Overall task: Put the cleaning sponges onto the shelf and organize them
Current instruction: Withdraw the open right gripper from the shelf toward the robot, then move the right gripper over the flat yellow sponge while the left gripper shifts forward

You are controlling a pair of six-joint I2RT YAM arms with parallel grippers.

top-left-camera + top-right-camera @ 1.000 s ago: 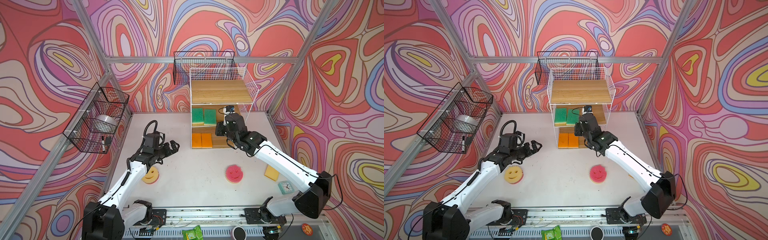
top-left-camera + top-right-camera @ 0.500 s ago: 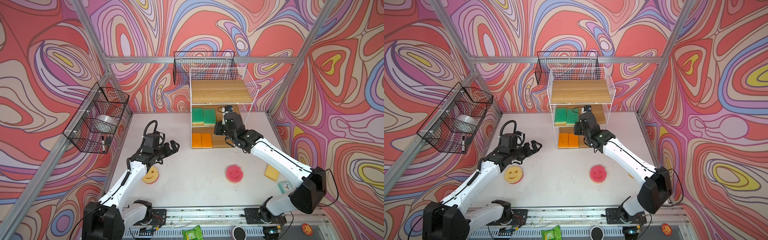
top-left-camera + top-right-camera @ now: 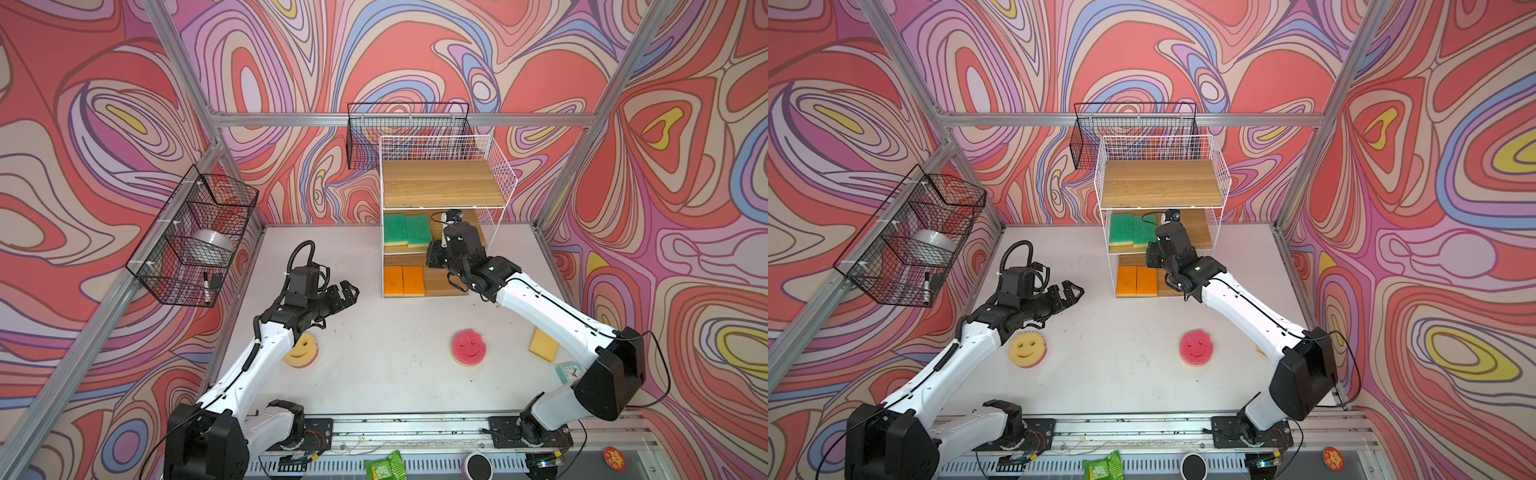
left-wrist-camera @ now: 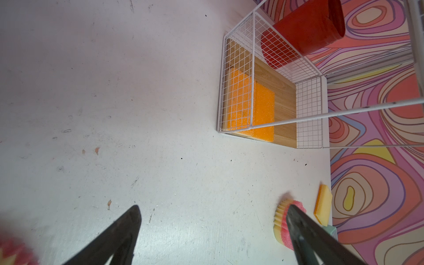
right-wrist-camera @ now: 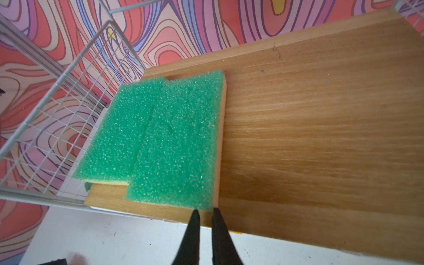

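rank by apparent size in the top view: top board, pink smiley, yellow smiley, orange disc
1. top board
2. pink smiley and yellow smiley: they look alike, so no ranking between them
3. orange disc, smallest

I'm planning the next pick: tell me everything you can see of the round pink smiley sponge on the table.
The round pink sponge lies flat on the white table, face up: scalloped edge, smiley cut into its pink top, yellow foam layer beneath. It sits in the open in front of the shelf; only the table touches it.
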